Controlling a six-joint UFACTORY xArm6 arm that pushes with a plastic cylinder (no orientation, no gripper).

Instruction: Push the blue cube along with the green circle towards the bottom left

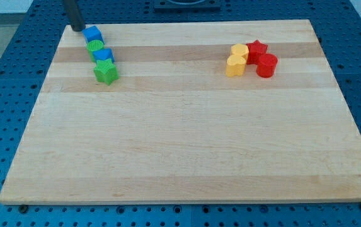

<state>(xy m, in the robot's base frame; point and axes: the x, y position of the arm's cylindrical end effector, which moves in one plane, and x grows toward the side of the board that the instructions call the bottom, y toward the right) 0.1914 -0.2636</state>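
Camera view: on the counter (186, 145), taking the green circle (95, 46) as landmark, a blue block then a green star (106, 73) lie below it; the blue cube (92, 33) touches it above; my tip (77, 28), a jawless end effector, sits just upper-left. Yellow and red blocks lie far right.

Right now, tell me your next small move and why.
Probably a short push toward the view's bottom: my tip sits just up-left of the blue cube, which touches the green circle below it, so both should slide together.
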